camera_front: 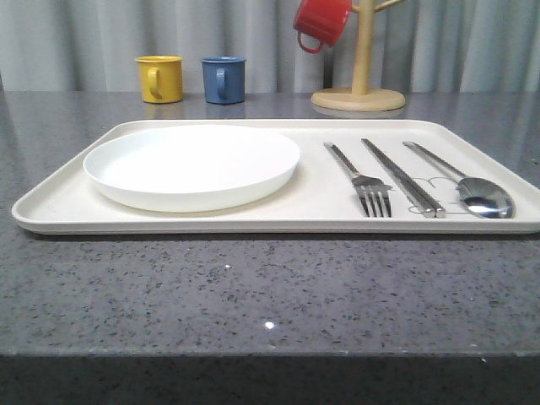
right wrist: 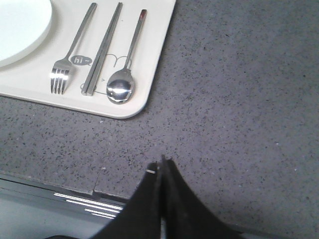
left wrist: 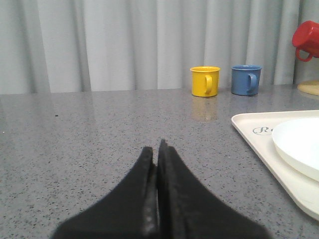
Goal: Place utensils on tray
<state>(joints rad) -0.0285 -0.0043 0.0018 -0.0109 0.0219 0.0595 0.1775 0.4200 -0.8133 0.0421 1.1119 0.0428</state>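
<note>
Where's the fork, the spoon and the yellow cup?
fork [camera_front: 374,201], front view, on the tray.
spoon [camera_front: 484,197], front view, on its bowl.
yellow cup [camera_front: 160,78], front view, upright beyond the tray.

The tray [camera_front: 211,221] runs off the front view's right edge, and the chopsticks [camera_front: 403,175] and spoon [camera_front: 472,192] on it cover much of its printed drawing. Beyond the tray, the wooden mug stand [camera_front: 361,84] and its red mug [camera_front: 321,23] are cropped at the top. In the left wrist view the plate [left wrist: 299,147] hides the tray's script after its first letters — both are cut off at the picture's edge.

Left hand [left wrist: 158,149] fingers pressed together, right hand [right wrist: 162,164] likewise closed, both empty
</note>
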